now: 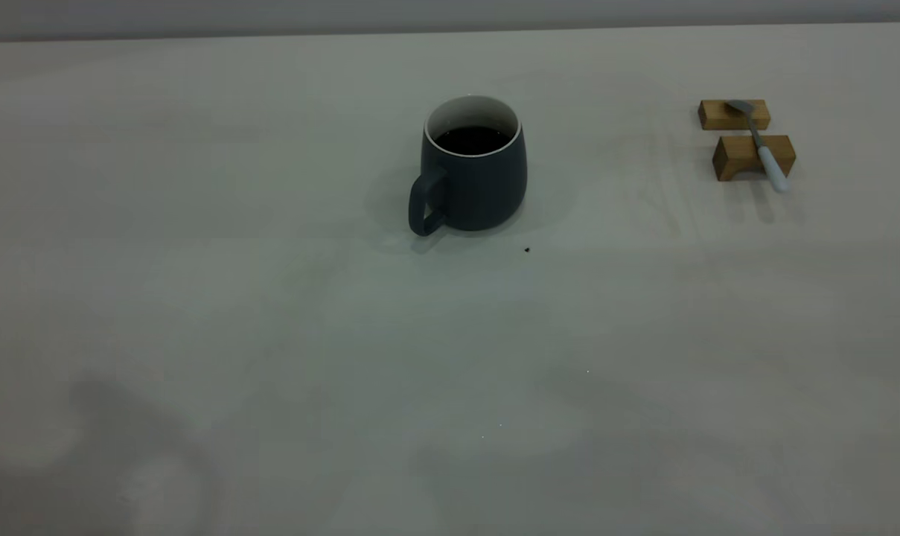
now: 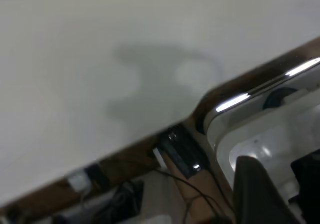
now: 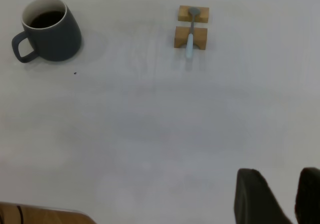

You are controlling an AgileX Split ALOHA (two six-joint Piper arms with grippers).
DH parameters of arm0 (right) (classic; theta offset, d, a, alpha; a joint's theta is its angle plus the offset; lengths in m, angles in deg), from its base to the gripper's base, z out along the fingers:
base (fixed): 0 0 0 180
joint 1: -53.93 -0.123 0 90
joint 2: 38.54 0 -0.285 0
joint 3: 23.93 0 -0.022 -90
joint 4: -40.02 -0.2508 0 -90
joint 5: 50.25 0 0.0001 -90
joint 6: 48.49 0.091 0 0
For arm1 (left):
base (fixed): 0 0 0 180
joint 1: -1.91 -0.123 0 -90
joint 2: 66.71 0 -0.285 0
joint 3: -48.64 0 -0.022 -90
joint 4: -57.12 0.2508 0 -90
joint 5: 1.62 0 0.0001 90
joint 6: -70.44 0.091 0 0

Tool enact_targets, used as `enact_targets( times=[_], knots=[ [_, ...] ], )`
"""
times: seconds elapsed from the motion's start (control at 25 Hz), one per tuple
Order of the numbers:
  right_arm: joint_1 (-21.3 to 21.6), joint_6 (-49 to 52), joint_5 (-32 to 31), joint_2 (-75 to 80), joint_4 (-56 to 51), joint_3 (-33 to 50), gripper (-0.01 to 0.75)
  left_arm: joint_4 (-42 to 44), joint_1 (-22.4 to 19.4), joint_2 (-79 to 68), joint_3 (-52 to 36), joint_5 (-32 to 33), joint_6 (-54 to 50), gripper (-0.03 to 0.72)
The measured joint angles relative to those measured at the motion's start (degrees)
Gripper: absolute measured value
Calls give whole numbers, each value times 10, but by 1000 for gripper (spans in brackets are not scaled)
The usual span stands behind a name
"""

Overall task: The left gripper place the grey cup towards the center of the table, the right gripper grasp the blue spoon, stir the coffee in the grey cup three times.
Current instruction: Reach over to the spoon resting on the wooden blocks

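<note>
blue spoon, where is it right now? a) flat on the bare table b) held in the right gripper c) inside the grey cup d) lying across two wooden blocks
d, the blue spoon lies across two wooden blocks, well apart from the grey cup.

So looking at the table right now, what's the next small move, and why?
Probably the right gripper should advance toward the blue spoon. The grey cup already stands upright near the middle of the table with coffee in it and nothing holding it. The spoon lies untouched across two wooden blocks, and the right fingers, apart, are far from it.
</note>
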Motion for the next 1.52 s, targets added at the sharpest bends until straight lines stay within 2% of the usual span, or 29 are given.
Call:
enact_targets(
  times=[0.08, 0.2, 0.32, 0.6, 0.72, 1.04, 1.52],
  knots=[
    [0, 0, 0, 0, 0, 0, 241, -4, -37, 54, -54, -1, -7, 288],
    [0, 0, 0, 0, 0, 0, 241, -5, -120, 136, -124, -3, -4, 288],
    [0, 0, 0, 0, 0, 0, 241, -5, -185, 222, -177, -15, 9, 287],
    [0, 0, 0, 0, 0, 0, 241, -5, -267, 393, -231, -41, 19, 287],
    [0, 0, 0, 0, 0, 0, 241, -5, -284, 449, -231, -40, 20, 287],
    [0, 0, 0, 0, 0, 0, 241, -5, -288, 556, -241, -28, 20, 287],
    [0, 0, 0, 0, 0, 0, 241, -5, -288, 603, -241, -22, 21, 287]
  ],
)
